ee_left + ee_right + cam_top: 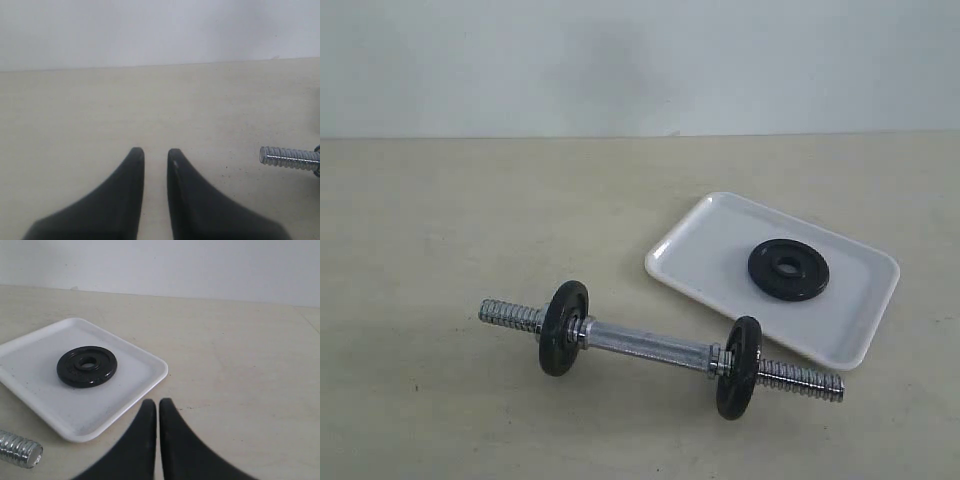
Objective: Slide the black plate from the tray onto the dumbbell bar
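Observation:
The black plate [788,269] [87,366] lies flat in the white tray [700,250] [125,390] at the right of the table. The dumbbell bar [645,342] lies in front of the tray, with a black disc [563,327] near its left end and another [738,367] near its right end. In the left wrist view one threaded end of the dumbbell bar [287,157] shows beside my left gripper [156,151], whose jaws stand slightly apart with nothing between them. My right gripper [158,402] is shut and empty, held well above the table, back from the tray and the dumbbell bar. Neither gripper shows in the exterior view.
The beige table [470,220] runs back to a pale wall [620,60].

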You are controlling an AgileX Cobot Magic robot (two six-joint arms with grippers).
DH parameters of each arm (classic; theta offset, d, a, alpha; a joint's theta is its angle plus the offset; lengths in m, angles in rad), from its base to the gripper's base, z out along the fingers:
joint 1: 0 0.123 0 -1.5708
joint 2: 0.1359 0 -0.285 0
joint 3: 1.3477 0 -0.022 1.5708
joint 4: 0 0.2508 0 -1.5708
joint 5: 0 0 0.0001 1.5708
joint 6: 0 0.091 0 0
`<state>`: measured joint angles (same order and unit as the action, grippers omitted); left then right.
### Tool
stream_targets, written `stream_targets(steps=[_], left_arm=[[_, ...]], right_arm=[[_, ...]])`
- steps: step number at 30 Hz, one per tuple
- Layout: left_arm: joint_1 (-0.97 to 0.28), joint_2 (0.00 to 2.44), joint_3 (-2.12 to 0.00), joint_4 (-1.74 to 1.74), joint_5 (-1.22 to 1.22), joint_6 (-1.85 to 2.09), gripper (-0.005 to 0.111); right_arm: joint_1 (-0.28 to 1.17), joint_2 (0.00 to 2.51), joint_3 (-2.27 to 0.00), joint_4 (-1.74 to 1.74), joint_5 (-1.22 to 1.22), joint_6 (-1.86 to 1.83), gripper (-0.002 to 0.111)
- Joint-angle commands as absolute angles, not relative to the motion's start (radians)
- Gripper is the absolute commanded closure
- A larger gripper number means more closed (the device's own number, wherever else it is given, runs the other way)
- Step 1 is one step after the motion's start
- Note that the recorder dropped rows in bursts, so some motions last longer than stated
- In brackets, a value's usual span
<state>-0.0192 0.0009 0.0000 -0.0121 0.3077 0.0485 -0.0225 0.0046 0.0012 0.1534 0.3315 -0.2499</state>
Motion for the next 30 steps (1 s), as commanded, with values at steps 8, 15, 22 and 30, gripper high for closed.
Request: stream_targets(steps=[8, 15, 22, 30], left_arm=[[-0.016, 0.0, 0.0, -0.008, 0.296, 0.054, 0.09], [-0.016, 0.0, 0.0, -0.008, 0.296, 0.054, 0.09], [-0.016, 0.0, 0.0, -0.008, 0.296, 0.054, 0.09], [-0.016, 0.0, 0.0, -0.008, 0.296, 0.054, 0.09]], right_arm=[[-0.023, 0.0, 0.0, 0.147, 0.326, -0.246, 0.108], [-0.023, 0.0, 0.0, 0.147, 0.311, -0.246, 0.108], [-0.023, 0.0, 0.0, 0.147, 0.299, -0.246, 0.108], [-0.023, 0.0, 0.0, 0.147, 0.299, -0.246, 0.108]])
